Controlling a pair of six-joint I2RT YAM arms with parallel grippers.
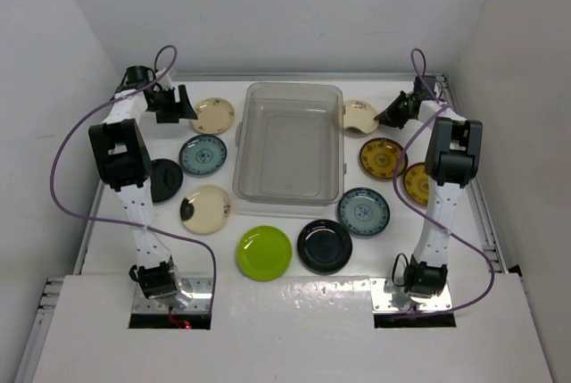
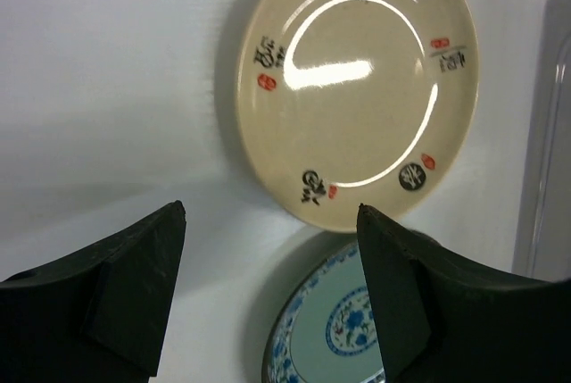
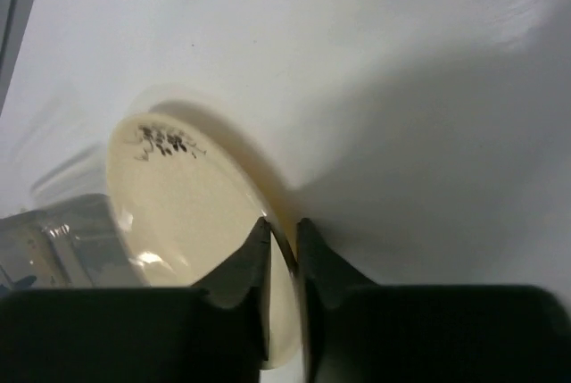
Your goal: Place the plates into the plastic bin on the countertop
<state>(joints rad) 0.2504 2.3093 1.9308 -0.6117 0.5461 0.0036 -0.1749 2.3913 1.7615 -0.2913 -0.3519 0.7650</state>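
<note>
The clear plastic bin (image 1: 288, 188) stands empty in the middle of the white countertop (image 1: 268, 294). My left gripper (image 1: 181, 104) (image 2: 270, 213) is open and empty, just left of a cream plate (image 1: 212, 115) (image 2: 357, 88), with a teal plate (image 1: 203, 154) (image 2: 335, 325) below it. My right gripper (image 1: 389, 116) (image 3: 284, 227) is shut on the rim of another cream plate (image 1: 360, 115) (image 3: 192, 222), tilted up beside the bin's right wall. Other plates lie around the bin: cream (image 1: 206, 209), black (image 1: 166, 179), lime green (image 1: 264, 252), black (image 1: 324, 245), teal (image 1: 363, 212), amber (image 1: 383, 158) and amber (image 1: 416, 181).
White walls (image 1: 71, 62) close in the counter at the left, back and right. The bin's corner (image 2: 549, 133) shows at the right edge of the left wrist view. Purple cables (image 1: 62, 169) loop off both arms.
</note>
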